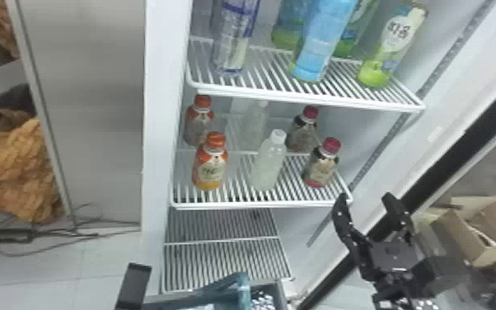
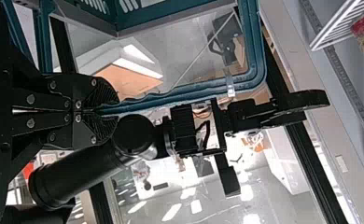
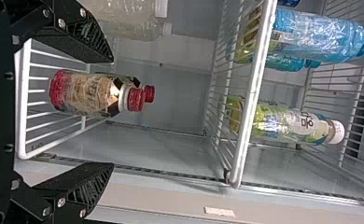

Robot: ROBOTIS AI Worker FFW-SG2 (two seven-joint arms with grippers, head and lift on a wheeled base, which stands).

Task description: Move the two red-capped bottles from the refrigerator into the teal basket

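The front red-capped bottle [image 1: 321, 167] stands at the right of the middle refrigerator shelf, the other red-capped bottle [image 1: 302, 131] behind it. My right gripper [image 1: 364, 200] is open below and right of them, touching neither. In the right wrist view the front bottle [image 3: 84, 93] lies beyond the gap of the open right gripper [image 3: 110, 112]; the rear bottle's red cap [image 3: 149, 94] peeks out behind. The teal basket [image 1: 244, 290] is low at the bottom edge, beside part of my left gripper [image 1: 135, 282]. In the left wrist view my left gripper [image 2: 98, 110] is shut on the teal basket's rim [image 2: 257, 60].
Clear bottles [image 1: 268, 163] and orange-capped bottles [image 1: 210, 165] share the middle shelf [image 1: 239, 204]. Taller bottles [image 1: 323, 41] stand on the upper shelf [image 1: 300, 99]. A wire shelf [image 1: 226, 259] lies lower down. The refrigerator's right side wall and door frame [image 1: 420, 165] rise near my right gripper.
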